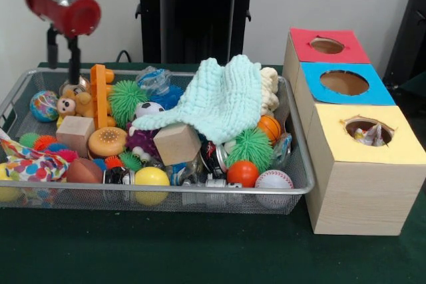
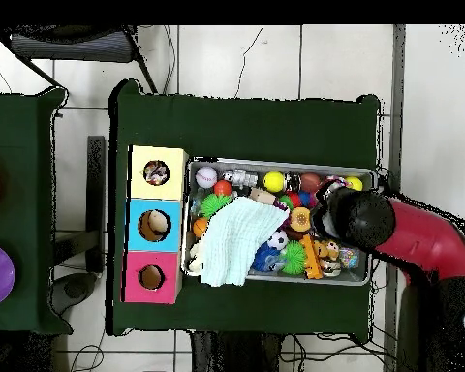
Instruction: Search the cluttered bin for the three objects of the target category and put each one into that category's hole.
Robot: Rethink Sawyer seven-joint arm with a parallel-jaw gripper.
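The wire mesh bin [image 1: 303, 187] is full of toys; it also shows in the overhead view [image 2: 275, 163]. One polka-dot cloth [image 1: 28, 163] lies crumpled at the bin's front left corner. Another bit of dotted cloth [image 1: 370, 135] shows inside the hole [image 1: 368, 130] in the yellow box top, also seen from overhead [image 2: 156, 172]. No third dotted cloth shows. My gripper [image 1: 62, 71] hangs open and empty over the bin's far left corner, above a toy bear. In the overhead view the arm's head [image 2: 357, 218] hides the gripper.
A mint green waffle cloth [image 1: 223, 98] drapes over toys in the bin's middle. Wooden cubes [image 1: 176, 143], balls and spiky toys fill the rest. The blue-topped hole [image 1: 344, 82] and red-topped hole [image 1: 327, 45] lie behind the yellow one.
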